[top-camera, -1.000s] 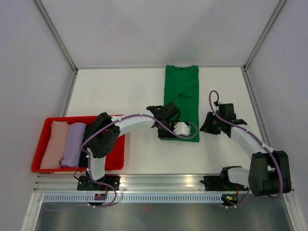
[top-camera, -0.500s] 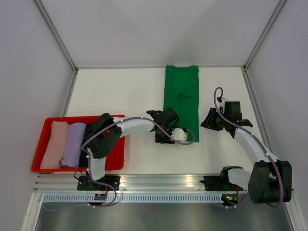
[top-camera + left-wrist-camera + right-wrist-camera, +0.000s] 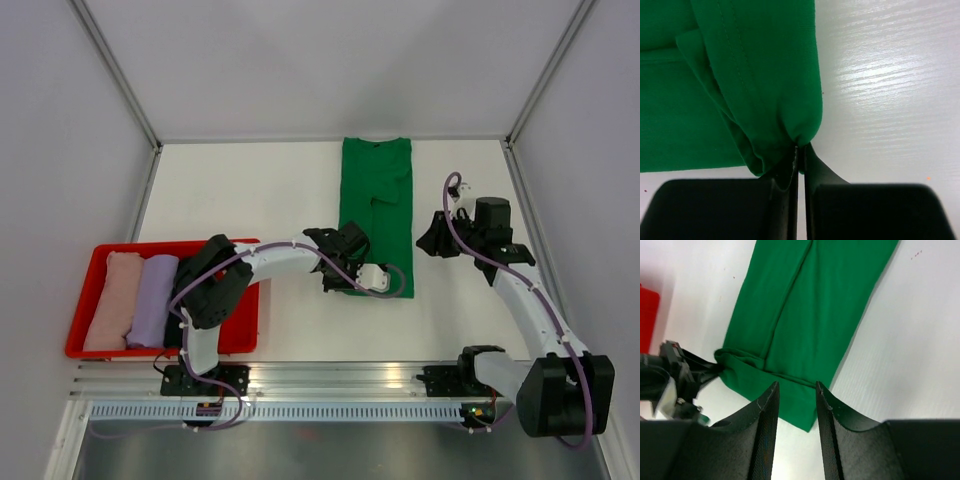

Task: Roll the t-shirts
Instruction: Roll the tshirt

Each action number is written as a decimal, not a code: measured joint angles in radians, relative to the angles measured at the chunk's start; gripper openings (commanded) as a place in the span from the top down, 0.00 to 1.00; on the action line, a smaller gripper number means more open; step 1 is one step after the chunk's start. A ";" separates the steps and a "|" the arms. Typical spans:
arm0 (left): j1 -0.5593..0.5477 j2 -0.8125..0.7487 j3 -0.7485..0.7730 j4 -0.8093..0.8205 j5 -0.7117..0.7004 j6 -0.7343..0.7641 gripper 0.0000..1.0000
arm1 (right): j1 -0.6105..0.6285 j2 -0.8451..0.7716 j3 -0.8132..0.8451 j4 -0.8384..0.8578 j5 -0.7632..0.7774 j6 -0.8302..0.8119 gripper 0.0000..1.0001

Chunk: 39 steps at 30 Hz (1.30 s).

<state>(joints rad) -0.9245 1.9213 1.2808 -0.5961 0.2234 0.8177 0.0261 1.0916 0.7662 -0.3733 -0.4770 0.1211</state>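
White table [image 3: 250, 200] across the middle of the top view. On it, upper centre: green t-shirt [image 3: 377, 200], folded lengthwise into a long strip, lying flat with one short end at the far edge and the other at mid-frame. Near end bunched and turned over at its left corner, visible in the left wrist view as a doubled fold of cloth [image 3: 765, 90] raised off the tabletop. Red tray [image 3: 245, 318] at lower left of the top view, well apart from the green strip; holds a pale pink roll [image 3: 108, 300] and a lavender roll [image 3: 150, 300] side by side, touching. Left gripper [image 3: 801, 155] at the strip's near left corner, fingers pressed together and clamped on the folded green hem. Right gripper [image 3: 796, 390] at centre right of the top view, just beside the strip's right edge; fingers apart, nothing between them, green cloth and bare table showing through the gap.
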 measured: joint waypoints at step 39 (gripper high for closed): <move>0.166 -0.006 0.030 -0.143 0.307 -0.061 0.98 | 0.697 -0.061 -0.392 0.097 0.352 -0.995 0.57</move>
<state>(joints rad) -0.7586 1.9156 1.3106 -0.7391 0.5308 0.7570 0.7231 1.0302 0.3740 -0.2760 -0.1249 -0.8742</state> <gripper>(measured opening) 0.034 0.499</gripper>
